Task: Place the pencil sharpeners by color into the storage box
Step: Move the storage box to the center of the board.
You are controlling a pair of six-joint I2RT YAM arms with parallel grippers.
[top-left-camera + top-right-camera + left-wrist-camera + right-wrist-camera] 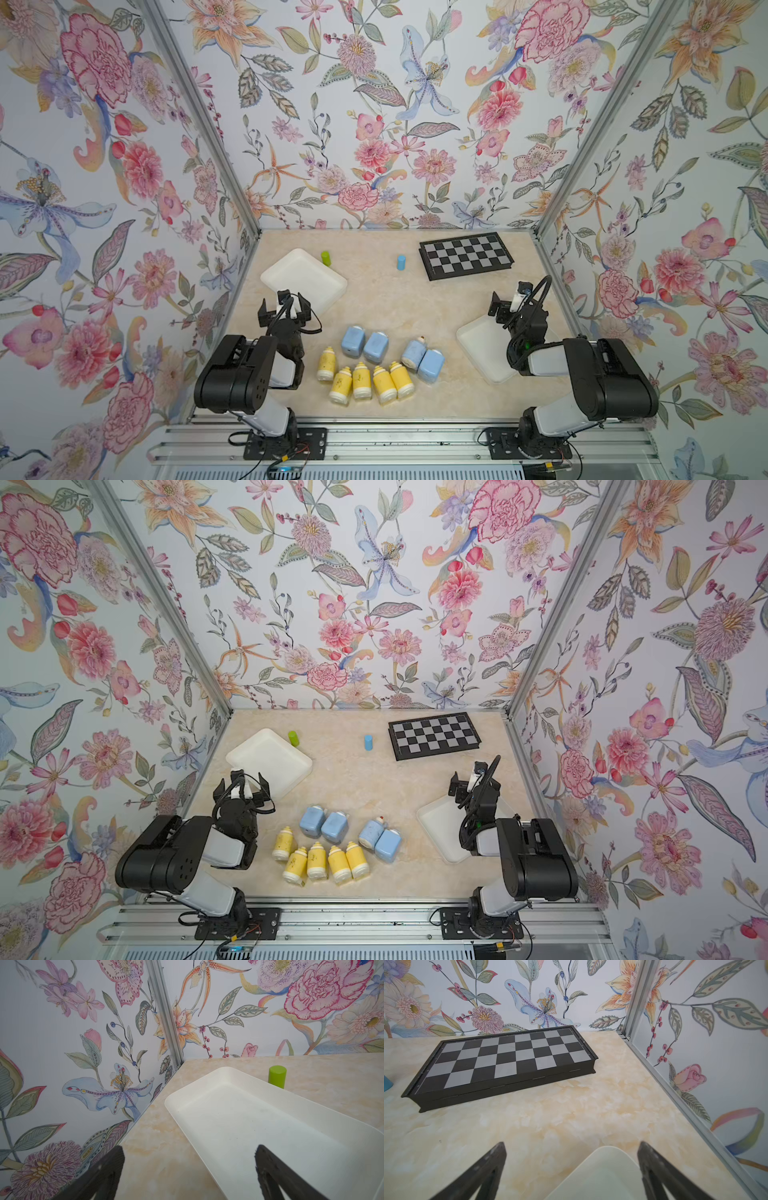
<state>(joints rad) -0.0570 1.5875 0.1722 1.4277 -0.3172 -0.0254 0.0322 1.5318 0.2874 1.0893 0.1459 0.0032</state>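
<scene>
Several yellow bottle-shaped pencil sharpeners (pixel 361 380) (pixel 316 859) lie in a cluster near the table's front, in both top views. Just behind them lie several pale-blue blocky ones (pixel 376 347) (pixel 334 827). A white storage box (pixel 299 278) (pixel 228 1126) sits empty at the back left. A second empty one (pixel 478 353) (pixel 606 1178) sits at the right. My left gripper (pixel 284 308) (pixel 189 1147) hangs open over the near end of the left box. My right gripper (pixel 505 304) (pixel 572 1144) hangs open over the far corner of the right box. Neither holds anything.
A small green cylinder (pixel 326 258) (pixel 277 1076) stands behind the left box. A small blue cylinder (pixel 401 262) stands mid-back. A folded chessboard (pixel 465 254) (pixel 508 1057) lies at the back right. Floral walls close in on three sides.
</scene>
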